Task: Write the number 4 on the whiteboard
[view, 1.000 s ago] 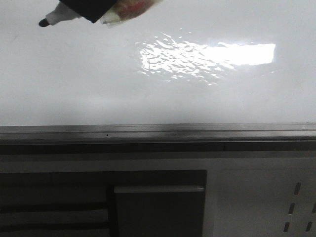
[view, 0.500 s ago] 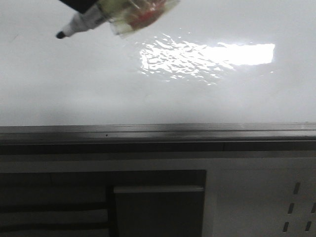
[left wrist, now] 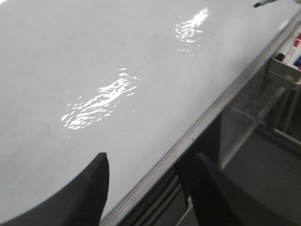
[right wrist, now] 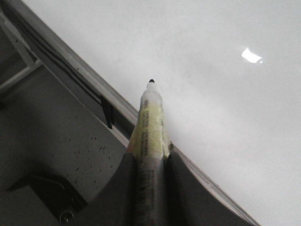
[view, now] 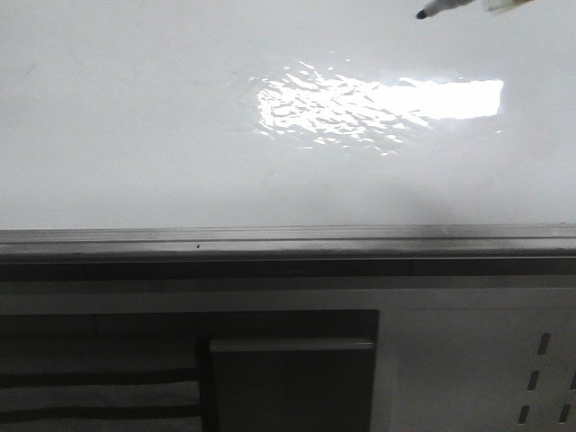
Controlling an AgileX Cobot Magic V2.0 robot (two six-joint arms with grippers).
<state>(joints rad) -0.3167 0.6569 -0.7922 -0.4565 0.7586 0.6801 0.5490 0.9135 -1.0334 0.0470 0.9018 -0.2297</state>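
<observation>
The whiteboard fills the upper front view, glossy white-grey with a rippled light patch and a grey edge rail. No marker strokes of a number 4 show on it. My right gripper is shut on a marker with a yellowish label and a black tip. In the front view only the marker's tip shows, at the top right above the board. The marker tip also shows in the left wrist view. My left gripper is open and empty over the board's near edge rail.
Below the rail is a white panel with slot holes and a dark recess with a grey box. In the left wrist view a white holder with markers hangs at the board's edge.
The marker has moved from the top left of the front view to the top right, and my left gripper has left the frame.
</observation>
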